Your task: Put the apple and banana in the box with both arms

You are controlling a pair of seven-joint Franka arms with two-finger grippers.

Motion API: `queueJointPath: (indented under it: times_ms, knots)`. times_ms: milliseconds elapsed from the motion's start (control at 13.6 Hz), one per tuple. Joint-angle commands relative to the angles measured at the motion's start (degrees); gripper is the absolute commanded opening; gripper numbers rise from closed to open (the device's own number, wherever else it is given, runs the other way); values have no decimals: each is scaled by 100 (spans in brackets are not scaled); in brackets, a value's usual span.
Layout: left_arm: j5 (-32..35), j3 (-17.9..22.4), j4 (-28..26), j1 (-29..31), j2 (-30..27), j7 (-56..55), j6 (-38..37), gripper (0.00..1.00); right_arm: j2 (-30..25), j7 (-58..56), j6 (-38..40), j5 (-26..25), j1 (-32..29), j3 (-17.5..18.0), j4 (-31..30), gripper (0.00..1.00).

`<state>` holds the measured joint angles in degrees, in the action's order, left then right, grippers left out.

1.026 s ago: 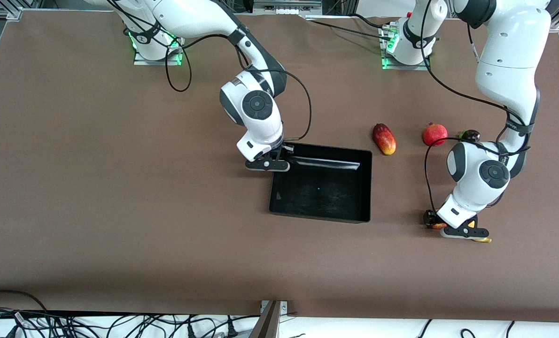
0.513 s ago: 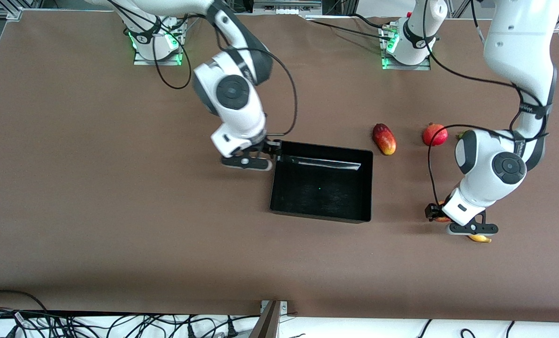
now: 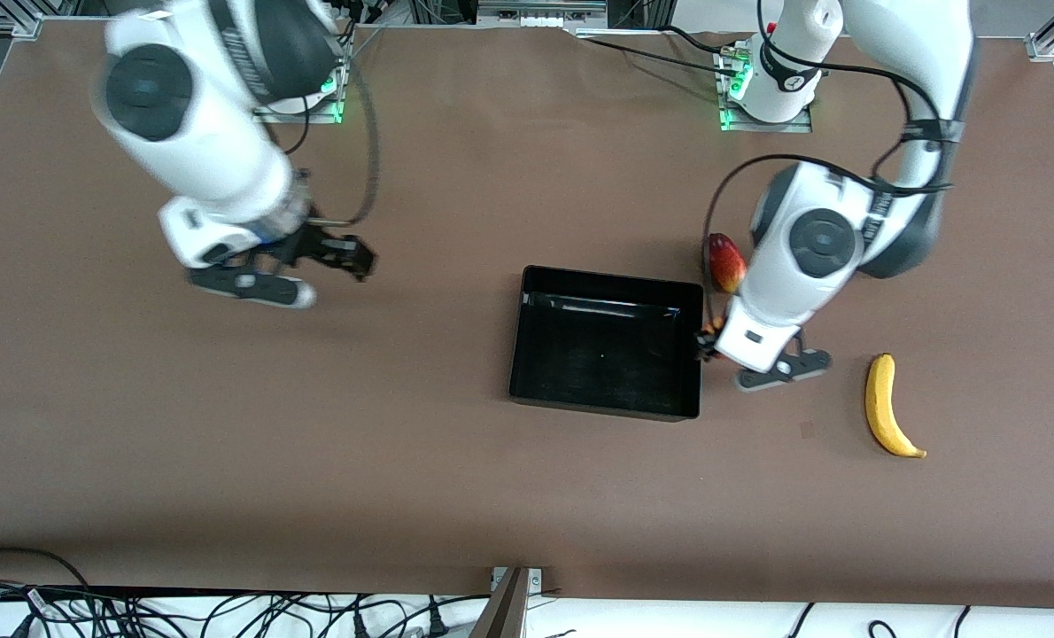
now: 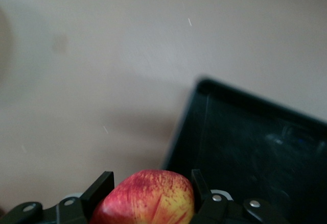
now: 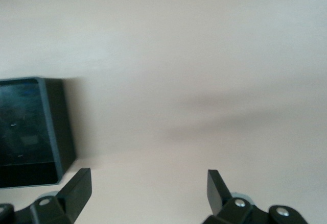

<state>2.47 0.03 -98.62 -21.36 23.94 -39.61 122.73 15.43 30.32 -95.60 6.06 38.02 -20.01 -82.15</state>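
Moved since earlier: left claw (image 4: pixel 148 203), clamped on apple (image 4: pixel 145 196), now over box (image 3: pixel 605 344) edge; right claw (image 5: pixel 148 185), empty, fingers apart, withdrawn over bare bench (image 3: pixel 403 461). Banana (image 3: pixel 886 406) lies nearest, plain yellow, curved. Risk: early release drops the red-yellow apple outside the rim.

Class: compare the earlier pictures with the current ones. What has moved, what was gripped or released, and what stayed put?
The left gripper, shut on the apple, carried it from beside the banana to the box edge, uncovering the banana. The right gripper opened, empty, and swung from the box's corner toward its own end of the table. Box, banana and the dark-red oval fruit stayed put.
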Motion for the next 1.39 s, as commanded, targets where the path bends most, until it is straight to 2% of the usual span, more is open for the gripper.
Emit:
queueJointPath:
  times_ms: [0, 293, 440, 513, 586, 879, 953, 1026, 1172, 1319]
  knots:
    - [-19, 112, 150, -447, 162, -450, -250, 0, -452, -823, 427, 80, 48, -730, -161, 100]
    - [-28, 68, 598, -975, 839, -934, -232, 0, -700, -2080, 1103, 71, 13, -1662, -144, 100]
    - [-36, 59, 651, -1124, 1050, -952, -188, 0, -717, -2503, 1219, 27, 13, -1883, -135, 100]
    - [-36, 59, 782, -1238, 1138, -961, -188, 0, -717, -2696, 1228, 53, -196, -1832, -126, 100]
    - [-54, 59, 853, -1326, 1217, -978, -188, 0, -717, -2872, 1193, 45, -503, -1570, -126, 100]
    - [-291, 6, 1073, -1538, 1586, -987, -180, 0, -770, -2997, 1141, -236, -2409, 282, -135, 100]
    - [-335, -72, 1091, -1582, 1726, -987, -171, 0, -866, -2997, 1079, -471, -2822, 748, -196, 100]
    - [-353, -73, 1100, -1660, 1815, -987, -84, 0, -962, -2997, 983, -561, -3139, 1092, -327, 100]
    - [-466, -73, 1013, -1775, 1921, -996, 372, 0, -1243, -3023, 659, -579, -3571, 1463, -739, 100]
    - [-476, -73, 1047, -1872, 2096, -1013, 444, 0, -1499, -3294, 342, -597, -4142, 2007, -1109, 100]
